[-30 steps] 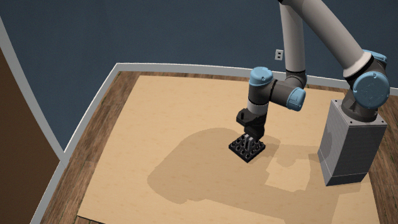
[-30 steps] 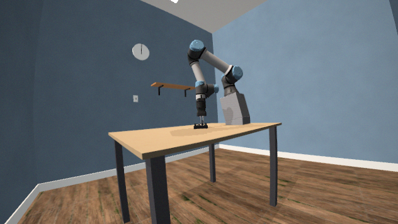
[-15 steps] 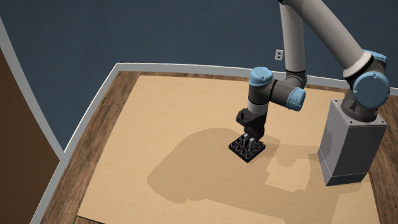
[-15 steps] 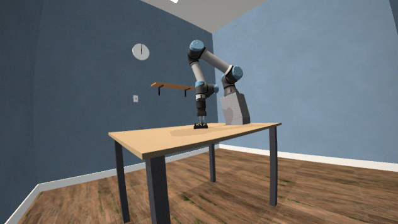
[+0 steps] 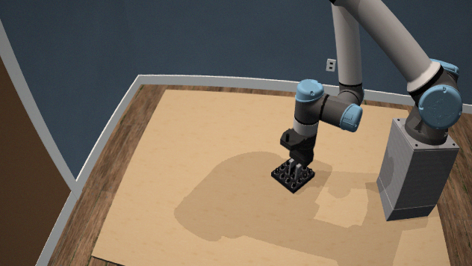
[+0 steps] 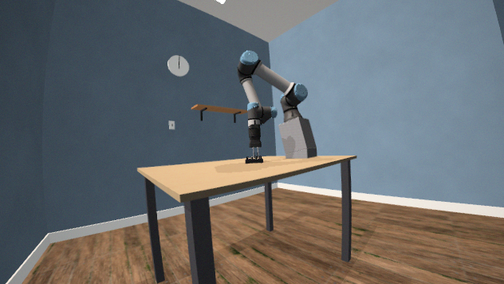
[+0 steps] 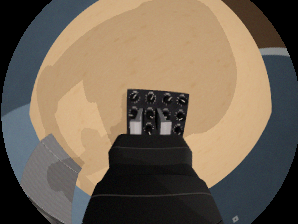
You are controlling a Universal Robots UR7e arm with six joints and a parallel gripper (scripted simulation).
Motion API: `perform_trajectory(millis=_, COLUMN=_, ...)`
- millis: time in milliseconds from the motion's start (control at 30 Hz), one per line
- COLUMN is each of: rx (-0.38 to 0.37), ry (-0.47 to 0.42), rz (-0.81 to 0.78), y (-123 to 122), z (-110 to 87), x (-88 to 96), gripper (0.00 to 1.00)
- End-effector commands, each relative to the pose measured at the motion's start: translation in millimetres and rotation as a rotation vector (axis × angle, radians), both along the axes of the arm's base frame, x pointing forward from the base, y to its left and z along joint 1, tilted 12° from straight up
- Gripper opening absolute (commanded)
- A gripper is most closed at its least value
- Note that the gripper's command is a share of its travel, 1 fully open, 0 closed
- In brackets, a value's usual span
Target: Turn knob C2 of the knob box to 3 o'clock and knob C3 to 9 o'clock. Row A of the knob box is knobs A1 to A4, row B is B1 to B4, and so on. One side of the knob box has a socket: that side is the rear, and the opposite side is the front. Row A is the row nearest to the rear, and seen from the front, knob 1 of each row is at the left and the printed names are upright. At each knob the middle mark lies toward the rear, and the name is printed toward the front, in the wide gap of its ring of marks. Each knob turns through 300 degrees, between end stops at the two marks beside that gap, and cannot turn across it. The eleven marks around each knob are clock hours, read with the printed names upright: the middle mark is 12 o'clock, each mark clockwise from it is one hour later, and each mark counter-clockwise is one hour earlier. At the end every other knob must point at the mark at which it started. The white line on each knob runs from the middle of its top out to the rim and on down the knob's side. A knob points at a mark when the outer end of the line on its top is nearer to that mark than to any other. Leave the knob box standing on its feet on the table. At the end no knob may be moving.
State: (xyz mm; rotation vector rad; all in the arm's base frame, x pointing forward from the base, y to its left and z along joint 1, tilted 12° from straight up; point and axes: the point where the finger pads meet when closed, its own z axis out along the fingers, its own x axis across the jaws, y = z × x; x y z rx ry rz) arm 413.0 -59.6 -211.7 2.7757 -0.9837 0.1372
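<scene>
The knob box (image 5: pixel 291 178) is a small black square box with several rows of dark knobs, standing on the wooden table top near the middle. It also shows in the exterior view (image 6: pixel 253 160) and in the wrist view (image 7: pixel 157 112). My gripper (image 5: pixel 294 168) points straight down onto the box, with its two pale fingers on either side of one knob in an inner row. The fingers stand apart and do not clamp the knob. The knob names and the white lines are too small to read.
The arm's grey pedestal (image 5: pixel 414 168) stands on the table to the right of the box. The table edges lie well away from the box. A wall shelf (image 6: pixel 218 108) hangs behind the arm.
</scene>
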Motion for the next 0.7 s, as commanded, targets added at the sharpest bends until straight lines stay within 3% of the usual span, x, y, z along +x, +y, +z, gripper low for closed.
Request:
perform_trajectory(millis=0, rx=0.000, ry=-0.001, rz=0.000, y=0, z=1.0, x=0.4, gripper=0.46)
perform_trajectory(millis=667, rx=0.000, ry=-0.001, rz=0.000, y=8, z=35.2, x=-0.4, gripper=0.46)
